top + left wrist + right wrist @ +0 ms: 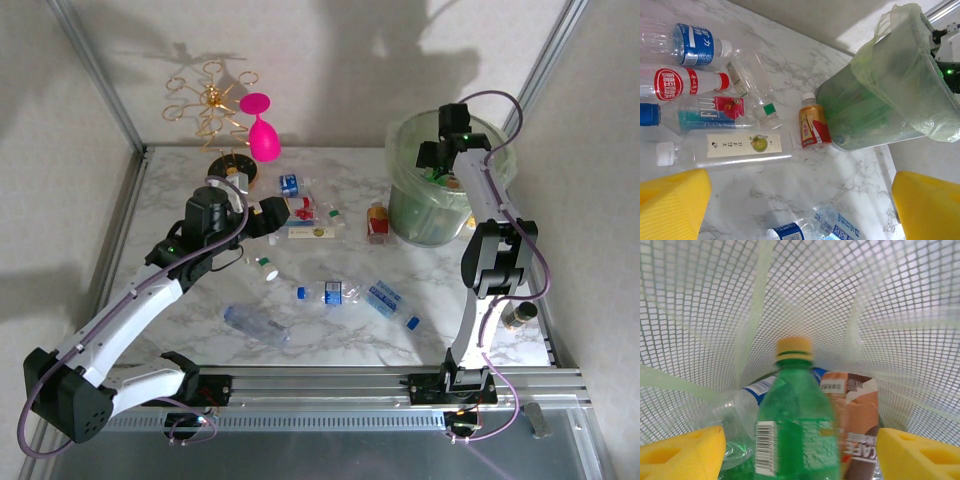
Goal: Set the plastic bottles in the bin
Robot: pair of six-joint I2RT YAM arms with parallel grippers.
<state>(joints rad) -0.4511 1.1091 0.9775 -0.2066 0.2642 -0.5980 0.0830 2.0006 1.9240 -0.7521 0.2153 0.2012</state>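
Right arm is reaching up and over into the bin (412,215) at the worktop's far right corner.
Right gripper (800,450) is pointing down inside, fingers standing apart, green bottle (790,425) free between them; left gripper (282,215) is hovering unclenched over mid-worktop bottles (735,147).

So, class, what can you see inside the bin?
Inside the bin: a green bottle with a yellow cap, a clear blue-labelled bottle and a brown-labelled container. They cover the bin's floor and anything beneath.
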